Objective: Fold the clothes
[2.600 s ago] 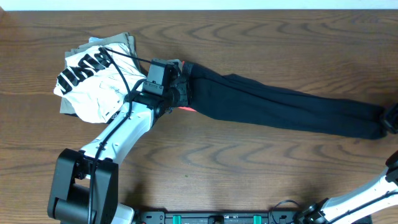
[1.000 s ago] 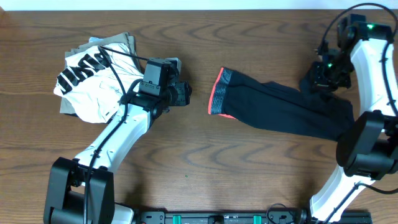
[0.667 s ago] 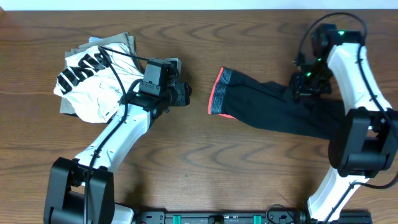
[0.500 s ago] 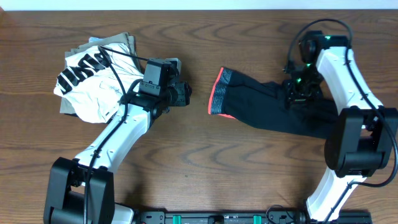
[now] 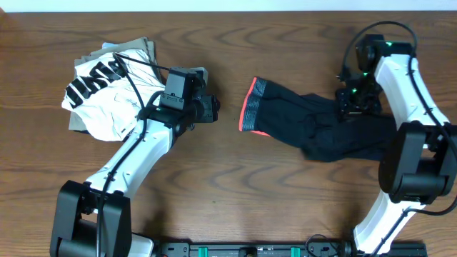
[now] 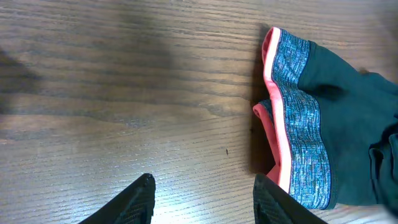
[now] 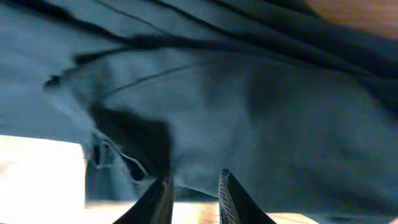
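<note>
The black pants (image 5: 300,121) lie at the right of the table, with the grey, coral-edged waistband (image 5: 250,107) to the left and the legs bunched in a heap (image 5: 335,143). The waistband also shows in the left wrist view (image 6: 298,124). My left gripper (image 5: 209,107) is open and empty over bare wood, just left of the waistband (image 6: 202,180). My right gripper (image 5: 351,106) hovers over the bunched legs. Its fingers (image 7: 194,180) are a little apart, with dark fabric (image 7: 249,93) just beyond the tips and wood showing between them.
A white shirt with black lettering (image 5: 100,89) lies on a khaki folded garment (image 5: 139,48) at the back left, behind my left arm. The wooden table (image 5: 235,185) runs to the front edge.
My right gripper carried the leg ends leftward over the pants, then drew back up and to the right. The legs now lie bunched. The left arm has stayed still since letting go of the waistband.
</note>
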Robot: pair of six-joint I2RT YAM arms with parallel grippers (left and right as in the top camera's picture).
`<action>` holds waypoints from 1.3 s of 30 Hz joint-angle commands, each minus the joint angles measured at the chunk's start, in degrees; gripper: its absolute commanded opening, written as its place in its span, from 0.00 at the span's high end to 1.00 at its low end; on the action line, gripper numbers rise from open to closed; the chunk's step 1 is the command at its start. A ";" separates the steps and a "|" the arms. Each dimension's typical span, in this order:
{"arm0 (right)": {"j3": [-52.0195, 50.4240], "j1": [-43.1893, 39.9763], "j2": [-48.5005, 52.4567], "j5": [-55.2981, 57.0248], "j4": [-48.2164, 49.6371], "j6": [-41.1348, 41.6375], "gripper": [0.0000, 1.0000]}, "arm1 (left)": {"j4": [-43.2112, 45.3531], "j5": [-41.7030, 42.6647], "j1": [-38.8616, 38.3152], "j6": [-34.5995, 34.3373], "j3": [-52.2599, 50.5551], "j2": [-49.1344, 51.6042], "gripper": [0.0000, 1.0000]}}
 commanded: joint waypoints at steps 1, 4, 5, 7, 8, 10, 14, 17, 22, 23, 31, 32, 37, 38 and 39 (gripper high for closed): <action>0.37 -1.88 -0.59 -0.98 0.11 -0.74 0.77 | -0.35 0.15 0.26 0.52 0.35 -0.74 0.48; 0.35 -2.14 -0.59 -1.33 -0.61 -0.74 0.77 | -0.35 0.15 0.26 0.52 0.35 -0.74 0.48; 0.35 -2.14 -0.59 -1.33 -0.72 -0.74 0.77 | -0.35 0.15 0.26 0.52 0.35 -0.74 0.48; 0.24 -1.97 -0.59 -1.77 -0.72 -0.79 0.77 | -0.46 0.15 0.26 0.52 0.35 -0.74 0.48; 0.20 -1.81 -0.59 -1.99 -0.79 -0.81 0.78 | -0.57 0.15 0.26 0.55 0.35 -0.74 0.48; 0.17 -1.25 -0.59 -3.91 -1.57 -2.34 0.77 | -0.83 0.13 0.26 0.55 0.35 -0.74 0.48; -0.07 0.87 -0.59 -7.15 -3.37 -4.63 0.63 | -0.98 0.13 0.26 0.55 0.35 -0.74 0.48; -0.57 2.82 -0.57 -7.28 -2.89 -4.59 0.54 | -1.01 0.13 0.26 0.52 0.35 -0.74 0.48; -1.77 6.67 -0.46 -10.75 -0.04 -3.06 0.53 | -0.98 0.13 0.26 0.55 0.35 -0.74 0.48; -2.19 7.54 -0.46 -10.69 0.81 -2.67 0.53 | -0.98 0.13 0.26 0.52 0.35 -0.74 0.48; -9.94 12.66 -0.46 -4.02 13.44 2.78 0.50 | -1.95 0.15 0.26 0.52 0.35 -0.74 0.48; -10.82 12.96 -0.46 -3.48 14.34 2.78 0.50 | -2.10 0.15 0.26 0.55 0.35 -0.74 0.48; -13.70 14.12 -0.46 -1.86 16.22 3.21 0.50 | -2.23 0.13 0.26 0.52 0.35 -0.74 0.48; -13.79 14.23 -0.46 -1.70 16.22 3.21 0.51 | -2.23 0.13 0.26 0.55 0.35 -0.74 0.48; -13.79 14.27 -0.46 -1.70 16.22 3.21 0.53 | -2.23 0.13 0.26 0.55 0.35 -0.74 0.48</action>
